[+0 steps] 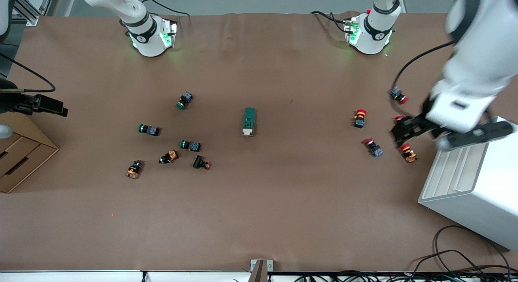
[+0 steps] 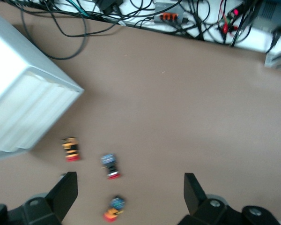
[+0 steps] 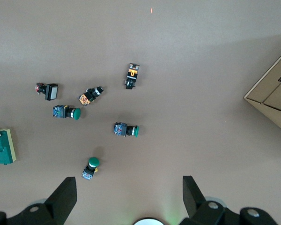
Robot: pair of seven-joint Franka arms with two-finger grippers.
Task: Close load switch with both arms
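The load switch (image 1: 249,121), a dark-green block with a cream end piece, lies in the middle of the table; it also shows at the edge of the right wrist view as the load switch (image 3: 3,146). My left gripper (image 1: 400,134) hangs open over the red-capped buttons at the left arm's end, well away from the switch. The left wrist view shows the left gripper (image 2: 130,190) with wide-apart fingers and nothing between them. My right gripper (image 1: 48,106) is held high at the right arm's end. It stands open and empty in its own view, right gripper (image 3: 129,194).
Green-capped and other push buttons (image 1: 190,145) lie scattered toward the right arm's end, red-capped buttons (image 1: 359,118) toward the left arm's end. A white box (image 1: 473,185) stands beside the left gripper. A cardboard box (image 1: 20,156) sits at the right arm's end.
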